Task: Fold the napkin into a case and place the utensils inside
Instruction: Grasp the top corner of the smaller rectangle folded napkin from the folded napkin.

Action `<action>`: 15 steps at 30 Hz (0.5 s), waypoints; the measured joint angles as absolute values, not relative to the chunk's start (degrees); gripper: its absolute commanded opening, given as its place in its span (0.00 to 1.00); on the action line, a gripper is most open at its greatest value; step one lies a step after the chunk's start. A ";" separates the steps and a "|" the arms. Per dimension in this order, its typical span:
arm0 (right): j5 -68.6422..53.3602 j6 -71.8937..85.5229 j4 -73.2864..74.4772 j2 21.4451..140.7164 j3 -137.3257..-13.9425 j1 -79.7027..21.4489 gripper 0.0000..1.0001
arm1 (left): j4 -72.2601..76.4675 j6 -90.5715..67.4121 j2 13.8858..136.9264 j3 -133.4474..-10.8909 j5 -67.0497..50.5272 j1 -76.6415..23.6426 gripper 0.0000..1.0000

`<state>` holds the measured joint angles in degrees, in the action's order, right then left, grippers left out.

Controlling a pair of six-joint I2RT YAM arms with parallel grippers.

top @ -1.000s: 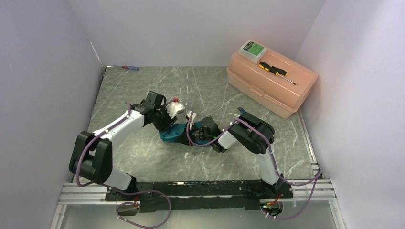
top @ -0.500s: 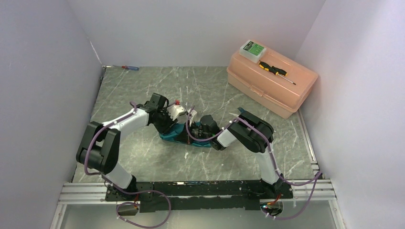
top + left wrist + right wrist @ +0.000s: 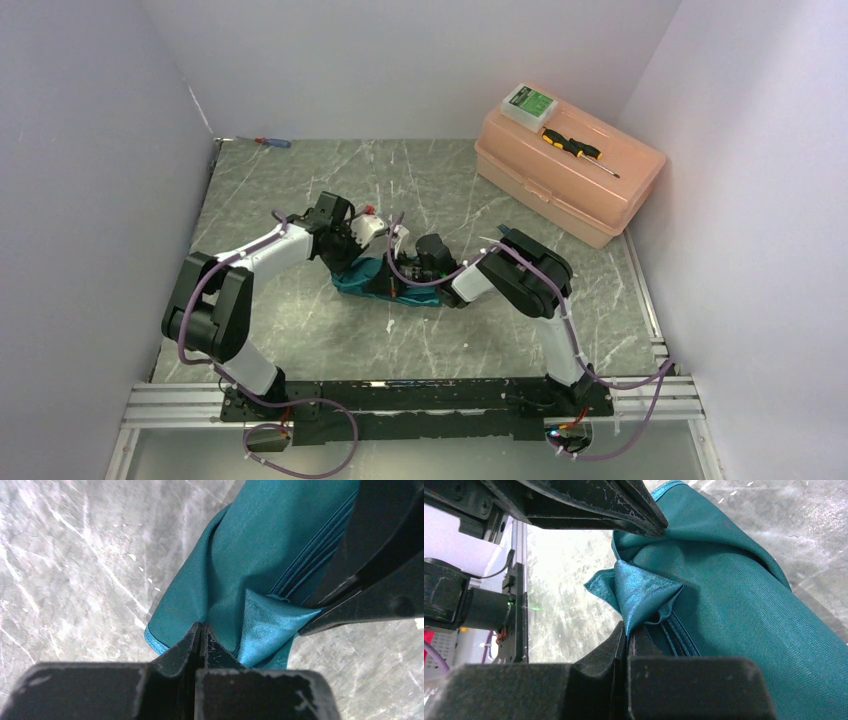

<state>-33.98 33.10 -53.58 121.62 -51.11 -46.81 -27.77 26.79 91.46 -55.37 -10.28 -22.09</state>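
**Napkin pinched from both sides**

The napkin is bunched up on the middle of the table. One fold is squeezed by the closed left end effector, and another fold by the closed right end effector. Farther back, a pink box is seen.

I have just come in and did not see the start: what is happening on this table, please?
Both arms are working on the teal napkin in the middle of the table. The left gripper is shut on a fold of the cloth, and the right gripper is shut on a small folded corner close beside it. The napkin lies bunched in loose folds and is not yet folded flat.
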 measured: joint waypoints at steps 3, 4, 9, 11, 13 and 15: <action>-34.65 34.79 -53.65 122.06 -51.90 -46.52 0.00 | -28.18 25.69 91.46 -56.71 -10.24 -22.15 0.03; -34.87 35.53 -53.87 122.34 -52.03 -46.39 0.00 | -28.27 25.39 91.46 -57.17 -10.33 -22.22 0.03; -35.51 42.04 -58.57 125.40 -51.42 -44.99 0.00 | -28.58 23.70 91.24 -57.91 -11.84 -22.48 0.03; -36.07 45.25 -62.39 125.93 -50.26 -43.99 0.00 | -28.75 23.22 91.22 -57.91 -12.40 -22.48 0.03; -36.18 47.13 -64.20 126.04 -49.43 -43.22 0.00 | -28.75 23.16 91.22 -57.87 -12.78 -22.48 0.03; -36.23 48.23 -64.79 126.04 -49.10 -42.74 0.00 | -28.71 23.16 91.11 -57.69 -12.93 -22.48 0.03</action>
<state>-36.23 48.23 -64.79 126.04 -49.10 -42.74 -28.71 23.16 91.11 -57.69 -12.93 -22.48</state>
